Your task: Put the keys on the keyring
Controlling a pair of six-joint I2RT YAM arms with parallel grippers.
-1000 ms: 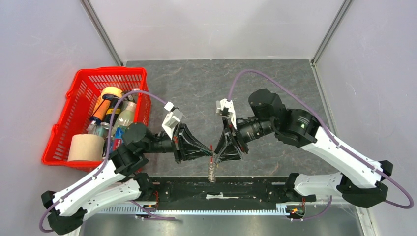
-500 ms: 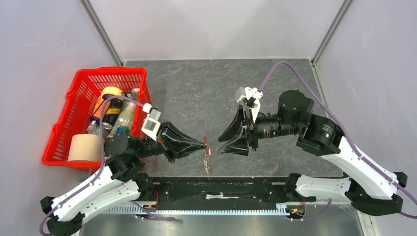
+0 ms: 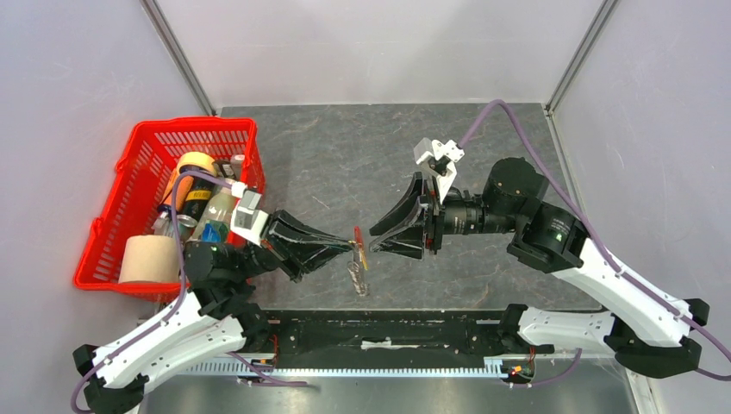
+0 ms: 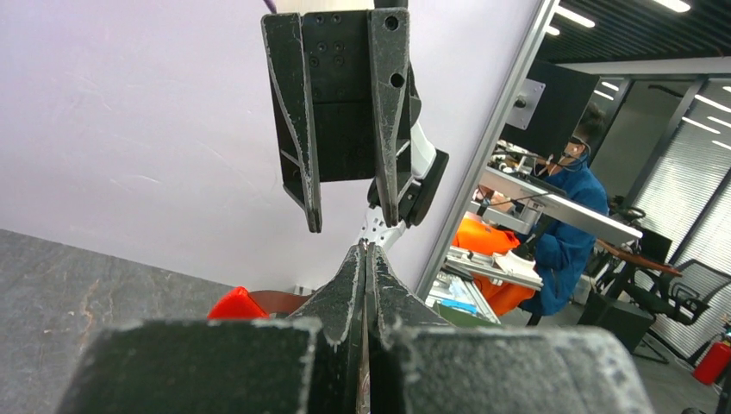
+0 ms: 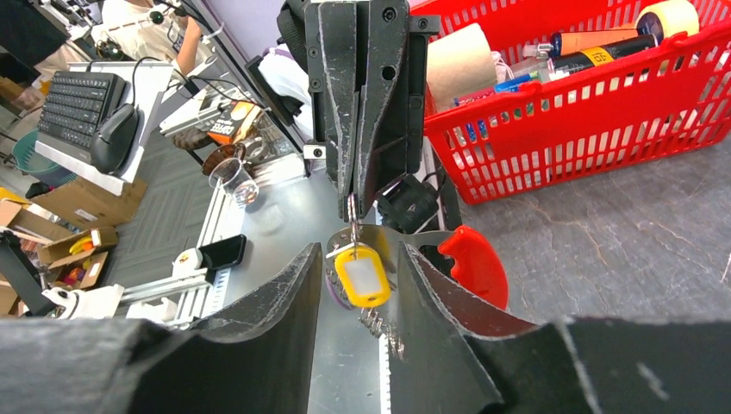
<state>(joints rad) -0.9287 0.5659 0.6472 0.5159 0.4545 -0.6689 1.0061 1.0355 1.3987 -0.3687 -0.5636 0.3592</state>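
Both grippers face off: left gripper point(image 3: 349, 247) jaws clamp the keyring point(image 3: 357, 234), keys point(image 3: 357, 278) dangling; right gripper point(image 3: 373, 241) jaws gape empty, so threading likely needs careful alignment.

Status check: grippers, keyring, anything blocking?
Left gripper shut on keyring, held aloft. Right gripper open, tips close to it. Keys and yellow tag dangle below. Nothing in the way.

Dark grey marbled table point(image 3: 345, 155), walled in on the left, far and right sides. Red plastic basket point(image 3: 194, 122) sits on it at the left, reaching from the middle toward the far-left corner, packed with stuff. Black mounting rail point(image 3: 388, 329) runs along the near edge. Rest of surface is bare stone pattern.
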